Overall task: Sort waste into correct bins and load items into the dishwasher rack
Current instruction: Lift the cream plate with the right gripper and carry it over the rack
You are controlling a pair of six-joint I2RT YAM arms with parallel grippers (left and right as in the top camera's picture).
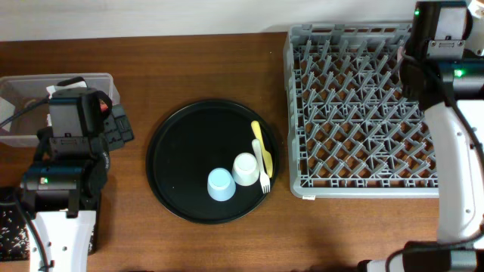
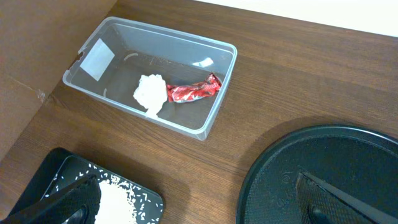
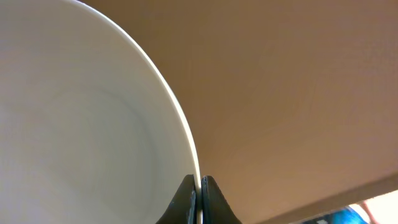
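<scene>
At the left edge of the wooden table [image 1: 189,60], the clear rectangular tub [image 2: 214,117] holds the crumpled white tissue [image 2: 151,93] and the red snack wrapper [image 2: 194,91], which lie touching each other on its floor. Just beside the tub, nearer the arm's base, lies the flat black bin [image 2: 53,165] with a heap of white rice grains [image 2: 115,202] and loose grains scattered around it. The left gripper [image 2: 193,200] hangs near the tub, its jaws spread wide with nothing between them.

In the middle lies the round black tray [image 1: 178,162]. On its right half the light blue cup [image 1: 221,184] and the white cup [image 1: 246,168] stand touching, both upside down as far as can be told, and a white fork [image 1: 262,155] and a yellow utensil lie just to their right, the fork's tines toward the near rim.

To the right sits the grey dishwasher rack [image 1: 355,121], no dish visible among its pegs. The right arm reaches over the rack's far right corner. In the wrist view the right gripper [image 3: 199,186] is pinched tight on the thin rim of the cream bowl [image 3: 93,124]; that grip is outside the overhead view.
</scene>
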